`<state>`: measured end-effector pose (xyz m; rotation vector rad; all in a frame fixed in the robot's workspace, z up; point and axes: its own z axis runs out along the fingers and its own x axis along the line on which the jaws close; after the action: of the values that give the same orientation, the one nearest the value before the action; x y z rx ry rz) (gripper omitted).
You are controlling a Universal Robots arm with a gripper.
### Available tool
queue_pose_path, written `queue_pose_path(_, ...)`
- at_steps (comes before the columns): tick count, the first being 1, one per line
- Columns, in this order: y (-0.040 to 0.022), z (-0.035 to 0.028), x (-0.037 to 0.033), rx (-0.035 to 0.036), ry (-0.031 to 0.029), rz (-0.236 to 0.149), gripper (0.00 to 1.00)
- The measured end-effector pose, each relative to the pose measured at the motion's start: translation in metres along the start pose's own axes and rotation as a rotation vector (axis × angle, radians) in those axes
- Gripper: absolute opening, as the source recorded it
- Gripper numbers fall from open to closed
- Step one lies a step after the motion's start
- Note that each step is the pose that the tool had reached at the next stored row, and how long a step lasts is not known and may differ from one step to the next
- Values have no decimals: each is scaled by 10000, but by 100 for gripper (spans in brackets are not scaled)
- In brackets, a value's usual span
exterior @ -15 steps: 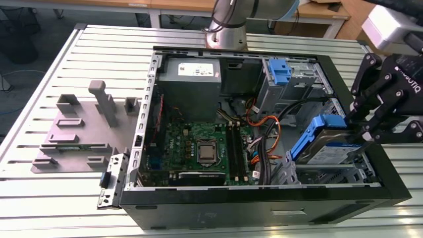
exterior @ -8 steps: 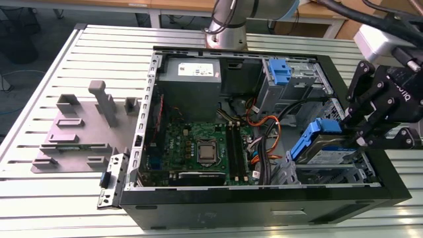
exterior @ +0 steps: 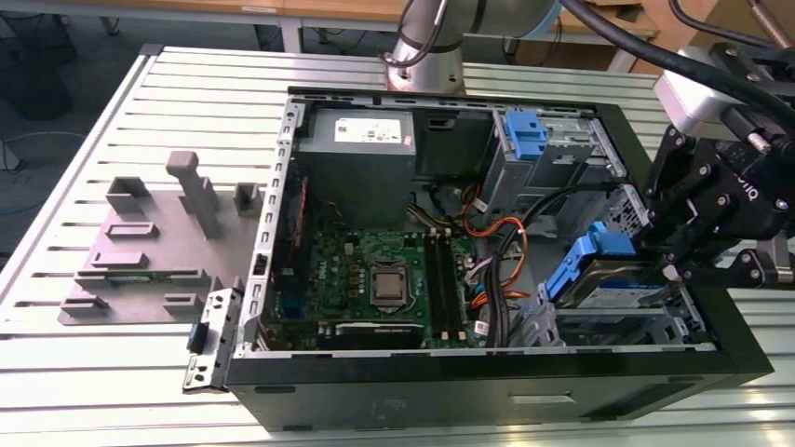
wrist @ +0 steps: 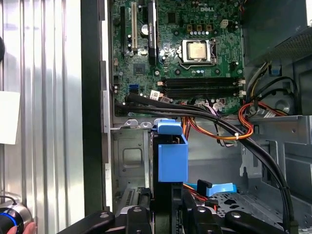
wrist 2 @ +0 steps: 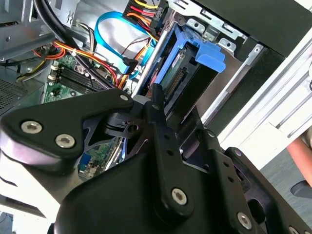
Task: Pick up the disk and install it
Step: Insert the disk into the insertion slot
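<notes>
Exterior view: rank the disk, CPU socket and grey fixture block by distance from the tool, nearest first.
1. The disk: right at the tool, on the exterior view's right.
2. The CPU socket: middle of the motherboard.
3. The grey fixture block: on the table, far on the exterior view's left.

pincer (exterior: 672, 264) w/ disk (exterior: 609, 276), tilted — PC case (exterior: 472, 399)

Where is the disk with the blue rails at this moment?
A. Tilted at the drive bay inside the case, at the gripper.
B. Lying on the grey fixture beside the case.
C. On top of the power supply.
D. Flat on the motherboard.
A: in the exterior view the disk sits tilted at the drive bay in a corner of the computer case, with the gripper closed on it.
</notes>
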<state>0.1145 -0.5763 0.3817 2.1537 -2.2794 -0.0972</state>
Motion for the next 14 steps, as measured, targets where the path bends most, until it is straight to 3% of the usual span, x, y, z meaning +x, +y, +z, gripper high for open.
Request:
queue_pose_path(6,0,2,0,0,-2,0,36)
queue_pose_path(7,0,3,0,0,-3,0,42)
queue_pose_path(14,17,22,-10,24,-3,-1,42)
